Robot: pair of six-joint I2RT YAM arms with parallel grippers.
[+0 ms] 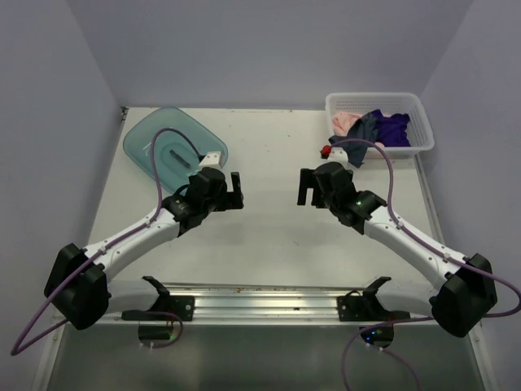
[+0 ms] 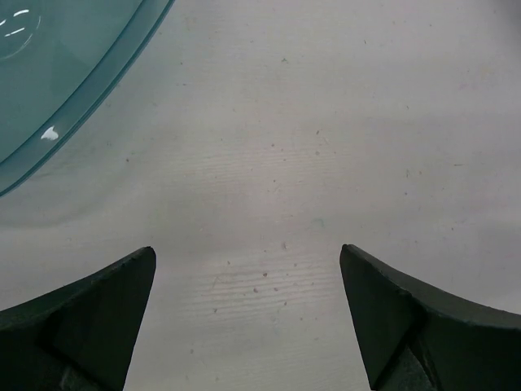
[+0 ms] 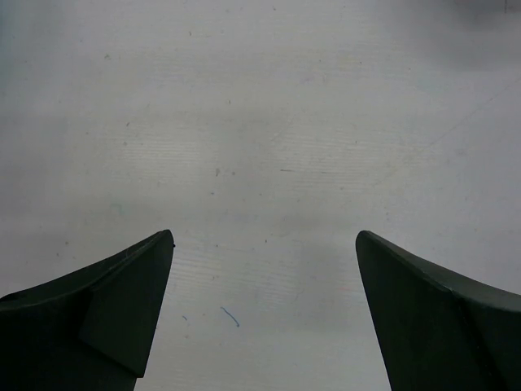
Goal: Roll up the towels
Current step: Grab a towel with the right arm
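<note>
Top external view: a teal tray sits partly behind the left arm's cable. The left gripper and right gripper both gape over the table. The towels lie tangled in the basket at far right, the blue one hanging over its front wall.

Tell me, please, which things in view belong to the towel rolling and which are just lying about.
For the job: pink towel, blue towel and purple towel, heaped unrolled in the basket; left fingers and right fingers, open and empty.

Lying about: teal tray.
</note>
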